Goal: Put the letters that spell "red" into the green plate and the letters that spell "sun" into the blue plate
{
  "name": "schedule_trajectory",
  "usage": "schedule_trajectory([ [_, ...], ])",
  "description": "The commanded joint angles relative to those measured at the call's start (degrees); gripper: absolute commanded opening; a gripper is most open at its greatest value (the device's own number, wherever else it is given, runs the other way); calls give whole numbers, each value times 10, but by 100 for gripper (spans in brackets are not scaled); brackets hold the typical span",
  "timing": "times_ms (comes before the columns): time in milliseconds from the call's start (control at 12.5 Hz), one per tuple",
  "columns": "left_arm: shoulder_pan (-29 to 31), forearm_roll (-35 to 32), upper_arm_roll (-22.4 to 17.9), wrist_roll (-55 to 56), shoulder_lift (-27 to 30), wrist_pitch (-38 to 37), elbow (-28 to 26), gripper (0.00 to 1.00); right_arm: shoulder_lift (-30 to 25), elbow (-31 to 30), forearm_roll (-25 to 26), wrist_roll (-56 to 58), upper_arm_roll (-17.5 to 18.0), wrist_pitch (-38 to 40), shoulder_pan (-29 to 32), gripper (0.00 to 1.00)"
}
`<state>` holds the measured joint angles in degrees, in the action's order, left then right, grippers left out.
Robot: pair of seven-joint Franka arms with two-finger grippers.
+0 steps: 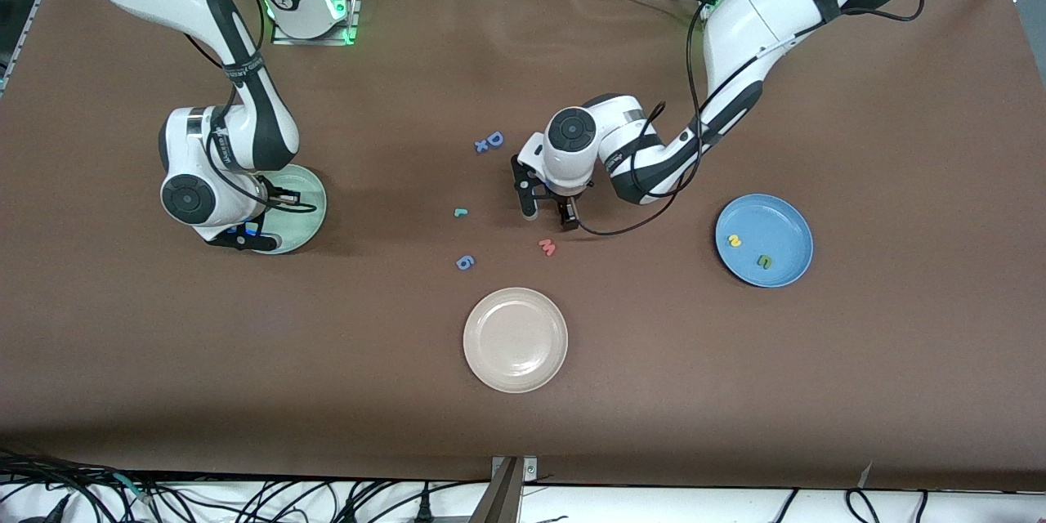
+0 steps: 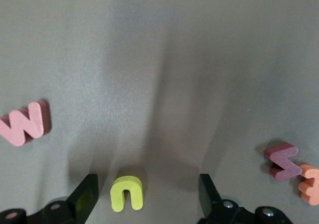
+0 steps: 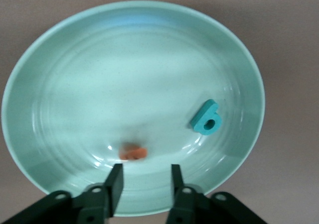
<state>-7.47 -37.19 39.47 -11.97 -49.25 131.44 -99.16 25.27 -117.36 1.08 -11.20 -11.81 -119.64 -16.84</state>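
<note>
My right gripper (image 3: pixel 144 186) hangs open over the green plate (image 1: pixel 310 204), with nothing between its fingers. On the plate (image 3: pixel 60 99) lie a teal "d" (image 3: pixel 207 118) and an orange "e" (image 3: pixel 133 153), the "e" just past the fingertips. My left gripper (image 1: pixel 549 214) is low over the table's middle, open, with the yellow "u" (image 2: pixel 127 193) lying flat between its fingers (image 2: pixel 84 198), touching neither. The blue plate (image 1: pixel 784 221) holds a yellow "s" (image 1: pixel 734 241) and an olive "n" (image 1: pixel 764 261). A teal "r" (image 1: pixel 461 213) lies on the table beside the left gripper.
A pink "w" (image 1: pixel 547 247) lies just nearer the front camera than the left gripper. A maroon and orange letter pair (image 2: pixel 282 160) lies close to it too. A blue "D" (image 1: pixel 493 139), a blue "6" (image 1: pixel 465 262) and a cream plate (image 1: pixel 515 339) are mid-table.
</note>
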Motion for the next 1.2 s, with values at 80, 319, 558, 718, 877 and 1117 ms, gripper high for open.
schedule_trajectory([
  [80, -7, -24, -8, 4, -3, -4, 12, 15, -26, 9, -74, -13, 23, 6, 1, 99],
  [319, -4, -24, -7, 2, 0, -6, 14, 0, -28, 34, -91, -135, 85, 5, 0, 99],
  [558, 22, -13, 3, -6, 25, -56, 16, 0, -20, 70, -90, -271, 146, -3, -8, 99],
  [718, 77, -13, 51, -19, 29, -96, 16, 0, -1, 99, -90, -337, 162, -6, -27, 99],
  [877, 160, -13, 116, -61, 29, -161, 17, 0, 22, 112, -89, -403, 163, -42, -62, 99],
  [1117, 260, -14, 162, -152, 29, -228, 16, 0, 71, 115, -89, -484, 163, -130, -110, 98],
])
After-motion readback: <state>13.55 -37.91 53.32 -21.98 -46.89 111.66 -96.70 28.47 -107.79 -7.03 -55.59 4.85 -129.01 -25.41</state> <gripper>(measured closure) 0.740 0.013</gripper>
